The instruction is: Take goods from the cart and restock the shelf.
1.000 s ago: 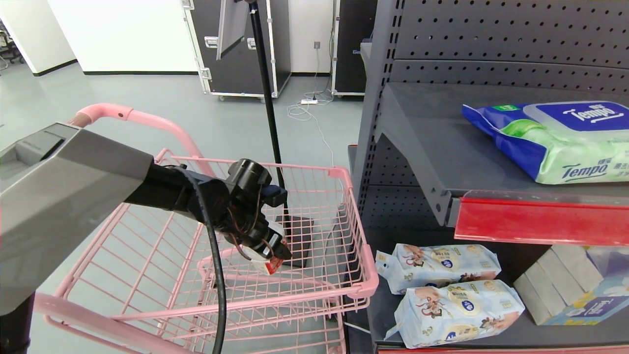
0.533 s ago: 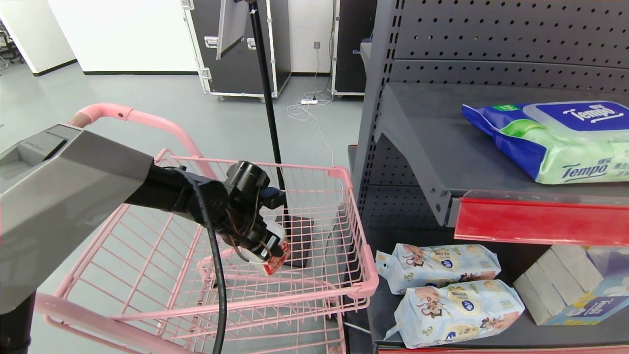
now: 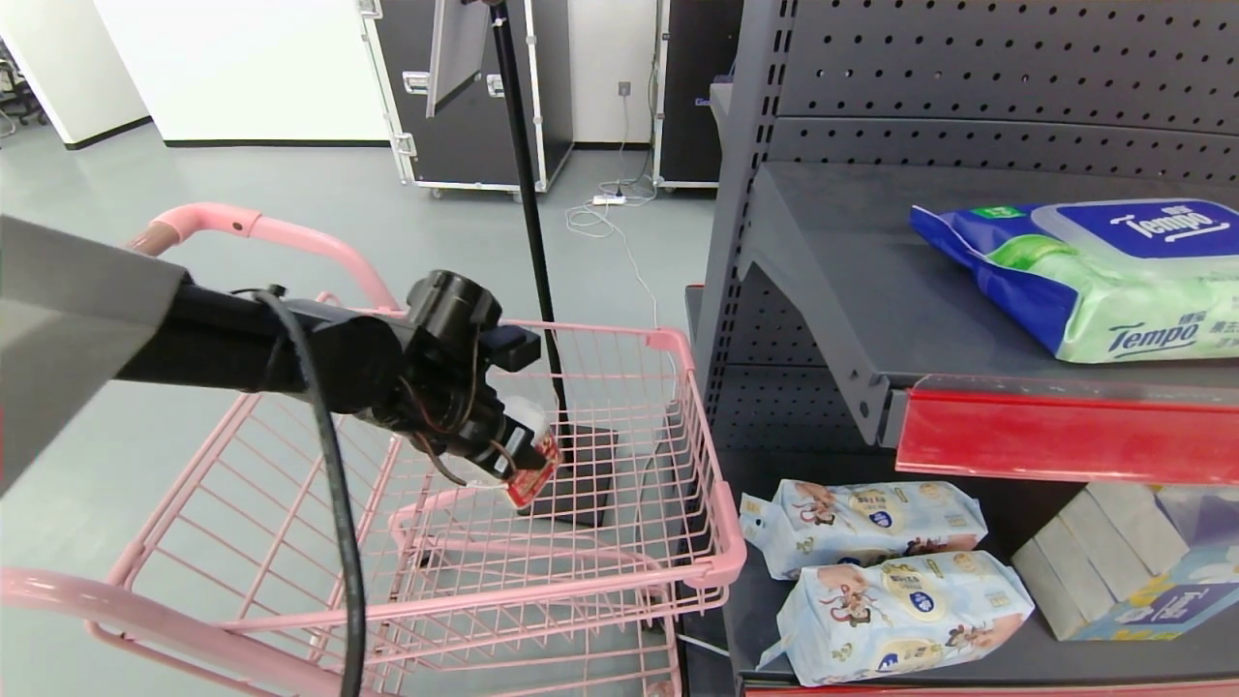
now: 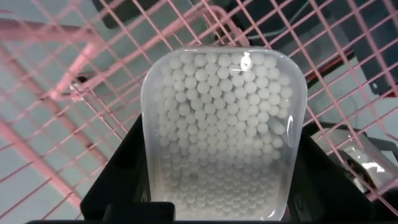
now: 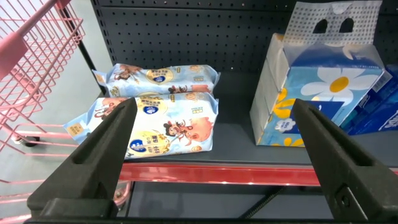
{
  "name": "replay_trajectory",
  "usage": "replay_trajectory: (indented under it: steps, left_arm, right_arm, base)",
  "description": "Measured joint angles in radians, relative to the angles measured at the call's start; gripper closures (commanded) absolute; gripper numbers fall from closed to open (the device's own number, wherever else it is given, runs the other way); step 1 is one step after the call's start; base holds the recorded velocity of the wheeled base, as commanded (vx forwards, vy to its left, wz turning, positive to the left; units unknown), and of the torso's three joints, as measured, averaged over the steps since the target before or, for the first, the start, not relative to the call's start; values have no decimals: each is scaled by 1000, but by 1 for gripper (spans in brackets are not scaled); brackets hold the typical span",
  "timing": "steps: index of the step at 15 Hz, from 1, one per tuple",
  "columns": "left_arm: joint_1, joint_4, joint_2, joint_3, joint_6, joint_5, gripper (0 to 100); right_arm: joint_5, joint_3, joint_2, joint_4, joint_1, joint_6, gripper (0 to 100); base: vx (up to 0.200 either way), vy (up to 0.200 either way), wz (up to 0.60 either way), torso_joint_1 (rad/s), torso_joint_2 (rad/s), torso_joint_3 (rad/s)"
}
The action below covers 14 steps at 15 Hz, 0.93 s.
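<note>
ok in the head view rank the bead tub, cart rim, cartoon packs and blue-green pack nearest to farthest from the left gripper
1. bead tub, held in the left gripper itself.
2. cart rim, beside it on the right.
3. cartoon packs, on the lower shelf.
4. blue-green pack, on the upper shelf, far right.

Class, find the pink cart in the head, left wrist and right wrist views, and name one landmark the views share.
Head view: the pink cart occupies the lower left, beside the shelf.
Left wrist view: its wire mesh lies behind the bead container.
Right wrist view: its basket corner shows beside the printed packs on the shelf's bottom level.
Shared landmark: those printed packs, in the head and right wrist views.
</note>
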Motion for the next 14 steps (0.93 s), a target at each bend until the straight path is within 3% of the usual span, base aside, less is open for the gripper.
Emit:
replay_trajectory:
  steps: [7,11,14]
  left_arm:
    - [117,43,-461,113,-16,0,100]
    - [222,45,-819,265,-83,-10,100]
    - [259,44,-1074,444,-126,-26,100]
  right_arm:
    - [2,0,0,0,1,-1,0]
    - [3,0,0,0,1,0,0]
    - [3,0,0,1,1,0,0]
  base:
    - [0,0,0,0,0,0]
    - [0,0,0,0,0,0]
    - [0,0,0,9,-68,-51]
